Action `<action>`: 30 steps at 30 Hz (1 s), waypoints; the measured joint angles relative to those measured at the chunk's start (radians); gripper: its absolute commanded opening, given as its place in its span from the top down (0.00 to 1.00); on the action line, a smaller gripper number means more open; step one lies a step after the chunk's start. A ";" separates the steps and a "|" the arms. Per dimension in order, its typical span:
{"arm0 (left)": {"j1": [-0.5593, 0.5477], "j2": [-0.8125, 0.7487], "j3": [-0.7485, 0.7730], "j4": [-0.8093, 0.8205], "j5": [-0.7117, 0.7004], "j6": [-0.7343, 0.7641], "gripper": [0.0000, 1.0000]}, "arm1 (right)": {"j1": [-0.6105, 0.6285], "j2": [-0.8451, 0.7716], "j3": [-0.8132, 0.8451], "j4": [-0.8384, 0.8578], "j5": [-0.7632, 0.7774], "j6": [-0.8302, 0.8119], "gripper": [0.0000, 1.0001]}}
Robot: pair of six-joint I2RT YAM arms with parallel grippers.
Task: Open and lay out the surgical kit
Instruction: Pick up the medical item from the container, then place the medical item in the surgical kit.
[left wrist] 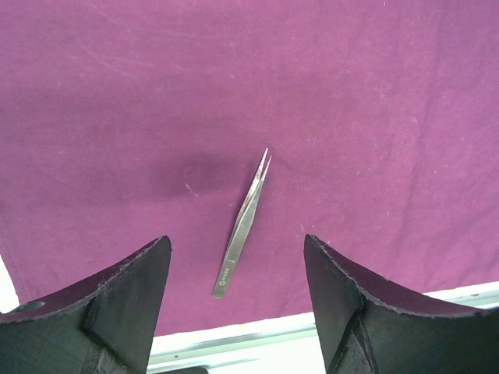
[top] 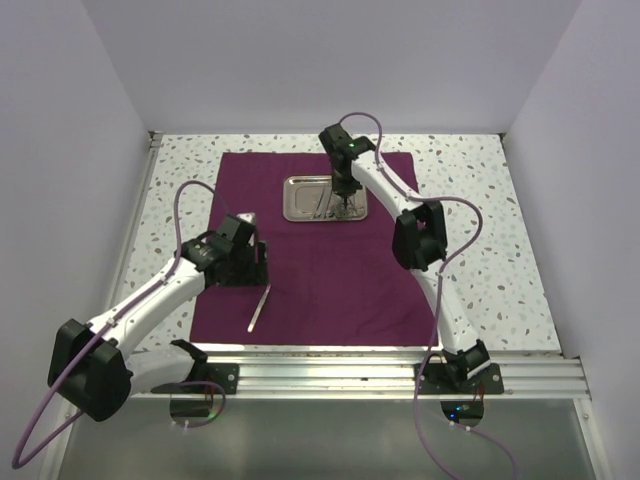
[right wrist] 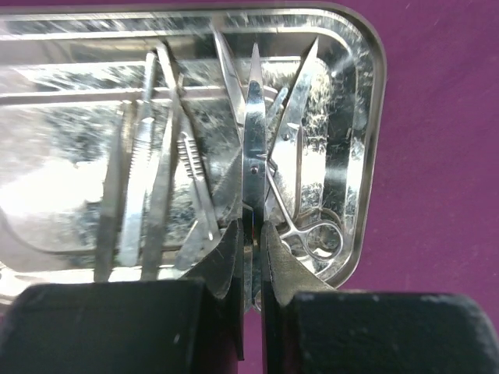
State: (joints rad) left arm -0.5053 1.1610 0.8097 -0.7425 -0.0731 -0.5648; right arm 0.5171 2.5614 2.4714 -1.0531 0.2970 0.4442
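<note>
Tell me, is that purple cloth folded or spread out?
Spread out: the cloth lies flat, with the tray and tweezers resting on it.

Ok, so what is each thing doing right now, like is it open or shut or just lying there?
purple cloth: unfolded, spread out flat.
steel tray: sitting on the cloth, other instruments lying inside.
scissors: in the tray, blades together, pinched by the right gripper.
right gripper: shut on the scissors.
tweezers: lying flat on the cloth, not held.
left gripper: open, above the tweezers.
</note>
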 measured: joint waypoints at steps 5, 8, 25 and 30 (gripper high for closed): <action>0.000 -0.005 0.018 -0.005 -0.015 0.002 0.27 | 0.000 -0.060 -0.014 0.000 -0.020 0.016 1.00; 0.000 0.017 0.066 -0.006 -0.021 0.008 0.25 | 0.002 -0.166 -0.138 0.016 -0.054 0.053 1.00; 0.035 0.602 0.767 0.099 -0.004 0.119 0.27 | 0.295 -0.787 -1.262 0.471 -0.394 0.435 1.00; 0.064 0.683 0.819 0.100 0.018 0.130 0.27 | 0.329 -0.776 -1.260 0.515 -0.401 0.475 1.00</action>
State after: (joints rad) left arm -0.4412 1.8439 1.6291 -0.6422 -0.0551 -0.4343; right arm 0.8463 1.7855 1.2114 -0.5381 -0.1036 0.9195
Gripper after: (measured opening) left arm 0.731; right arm 0.058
